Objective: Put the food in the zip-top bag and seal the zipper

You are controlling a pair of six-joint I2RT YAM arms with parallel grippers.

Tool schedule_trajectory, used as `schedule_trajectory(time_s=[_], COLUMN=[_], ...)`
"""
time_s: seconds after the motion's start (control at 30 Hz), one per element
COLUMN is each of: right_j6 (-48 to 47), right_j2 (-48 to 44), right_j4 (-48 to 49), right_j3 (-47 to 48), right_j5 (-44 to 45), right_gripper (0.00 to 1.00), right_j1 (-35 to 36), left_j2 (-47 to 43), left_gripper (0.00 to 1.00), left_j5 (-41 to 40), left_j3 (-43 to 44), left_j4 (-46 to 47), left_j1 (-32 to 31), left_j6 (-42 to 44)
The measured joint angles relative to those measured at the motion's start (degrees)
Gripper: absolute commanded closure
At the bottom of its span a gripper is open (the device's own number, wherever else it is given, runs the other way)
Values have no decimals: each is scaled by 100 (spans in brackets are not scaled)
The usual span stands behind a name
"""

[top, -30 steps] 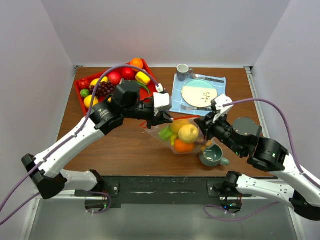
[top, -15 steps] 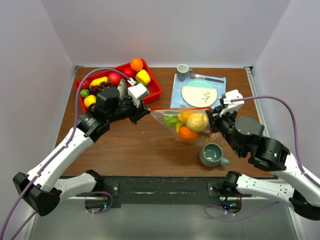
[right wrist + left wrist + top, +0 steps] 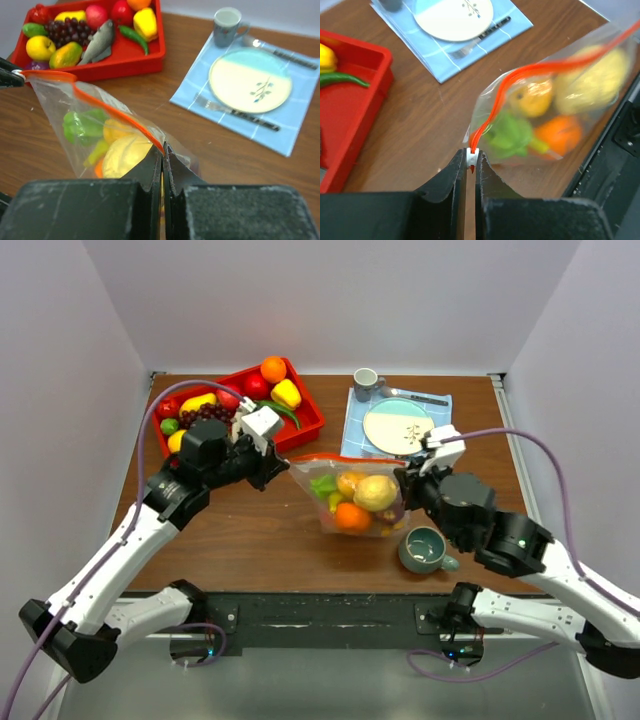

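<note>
The clear zip-top bag (image 3: 355, 502) hangs stretched between both grippers above the table. Inside it are a yellow lemon (image 3: 376, 492), an orange (image 3: 351, 516), a peach-yellow fruit and a green piece (image 3: 324, 485). Its orange-red zipper (image 3: 345, 457) runs along the top edge. My left gripper (image 3: 283, 462) is shut on the small white slider (image 3: 472, 153) at the zipper's left end (image 3: 471, 156). My right gripper (image 3: 405, 477) is shut on the bag's right corner, right at the zipper's end (image 3: 163, 149).
The red tray (image 3: 305, 420) at the back left holds more food: grapes, a lemon, red pieces, a yellow pepper and a grey fish. A blue mat with a plate (image 3: 398, 426), cutlery and a small mug (image 3: 366, 380) lies behind. A green cup (image 3: 424, 550) stands under the right arm.
My left gripper has drawn the slider leftward along the zipper, away from the right gripper. The bag has gone from slack and bunched to stretched between the two grippers.
</note>
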Motion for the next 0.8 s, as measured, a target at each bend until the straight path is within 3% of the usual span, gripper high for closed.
schedule_trajectory(time_s=[0.13,0.17,0.2,0.23,0.27,0.33,0.37,0.43,0.8], right_j6=[568,673,761,846,927,1075,1110,1165,1187], right_j2=[837,1185,1532,1812,2013,2205,2238,2256,1803], right_j4=[199,219,254,289,284,284,275,184,-251], right_j3=[-483,-549,-601,-643,-664,-647,-625,-483,542], right_j5=[-365,-501,-682,-883,-1073,-1392,-1504,-1537,-1462], right_gripper=[100,92,83,74,54,36,16,2,1], right_j1=[-26,-79,-170,-310,-507,-990,-1185,-1506,-1613], left_j2=[363,496,623,710,837,1021,1128,1342,1556], left_gripper=[100,100,93,81,54,30,3,0,0], left_j5=[396,496,564,614,658,645,592,304,-1731], left_j3=[-7,-9,-9,-9,-9,2,35,149,789], left_j4=[-129,-140,-131,-96,-35,52,66,79,203], left_j1=[24,24,24,24,24,24,24,24,144], left_j6=[-109,-175,-216,-251,-337,-435,-522,-673,-1740])
